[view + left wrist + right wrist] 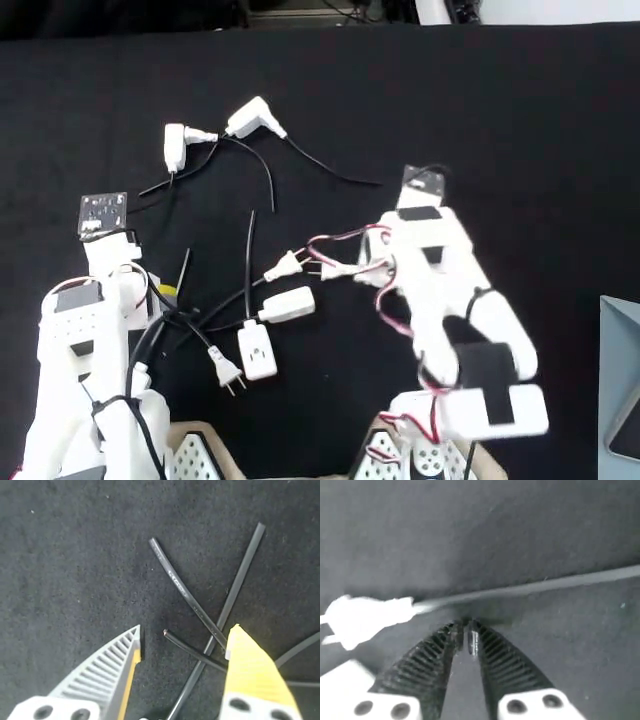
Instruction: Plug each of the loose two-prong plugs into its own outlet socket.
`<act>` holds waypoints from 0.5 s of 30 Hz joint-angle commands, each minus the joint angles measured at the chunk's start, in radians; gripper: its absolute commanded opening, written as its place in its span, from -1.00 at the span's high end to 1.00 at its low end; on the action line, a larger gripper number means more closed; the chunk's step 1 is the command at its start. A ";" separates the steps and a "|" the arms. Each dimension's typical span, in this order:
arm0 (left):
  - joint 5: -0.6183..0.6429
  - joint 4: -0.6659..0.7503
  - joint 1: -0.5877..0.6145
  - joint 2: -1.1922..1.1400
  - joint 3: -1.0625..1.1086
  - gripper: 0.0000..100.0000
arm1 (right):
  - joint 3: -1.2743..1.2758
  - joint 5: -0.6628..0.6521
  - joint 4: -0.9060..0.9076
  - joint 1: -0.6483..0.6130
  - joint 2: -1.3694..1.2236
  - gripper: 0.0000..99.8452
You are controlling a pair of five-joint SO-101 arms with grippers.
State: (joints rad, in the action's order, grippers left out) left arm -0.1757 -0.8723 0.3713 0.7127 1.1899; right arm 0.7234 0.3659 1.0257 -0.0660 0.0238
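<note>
The white two-prong plug lies flat on the black cloth near the middle of the table. Its prongs point away from the right arm, and its cord trails past our right gripper. That gripper sits low, just short of the cord, with its jaws drawn almost together and nothing between them that we can see.

We judge the step in hand to be picking this plug up. To do it well, we should spread the jaws and shift along the cord to the plug's body. We then close across its flat sides, behind the prongs. A hold on the cord alone would probably let the plug swing and leave the prongs unaimed.

In the high view an outlet socket lies just beside the plug, with a second outlet socket near it. Both look like loose blocks, so we expect them to slide under a push. We should therefore line the prongs square to the slots and press slowly.

Our left gripper hovers spread wide and empty over crossed black cords at the left of the table. We could use it to brace the socket from behind. A second plug lies close to the second outlet socket, not yet plugged in.
</note>
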 commanded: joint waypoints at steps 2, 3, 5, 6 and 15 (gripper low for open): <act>-0.009 0.017 0.007 0.017 -0.005 0.45 | -0.147 -0.086 -0.061 0.107 -0.085 0.91; -0.009 0.017 0.007 0.017 -0.005 0.45 | -0.182 -0.103 -0.069 0.121 -0.107 0.91; -0.009 0.017 0.007 0.017 -0.005 0.45 | -0.249 -0.138 -0.075 0.135 -0.142 0.91; -0.009 0.017 0.007 0.017 -0.005 0.45 | -0.282 -0.157 -0.080 0.140 -0.157 0.91; -0.009 0.017 0.007 0.017 -0.005 0.45 | -0.449 -0.258 -0.110 0.124 -0.170 0.91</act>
State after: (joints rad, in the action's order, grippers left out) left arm -0.1757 -0.8723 0.3713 0.7127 1.1899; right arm 0.3460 0.1220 0.8968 0.0629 -0.1649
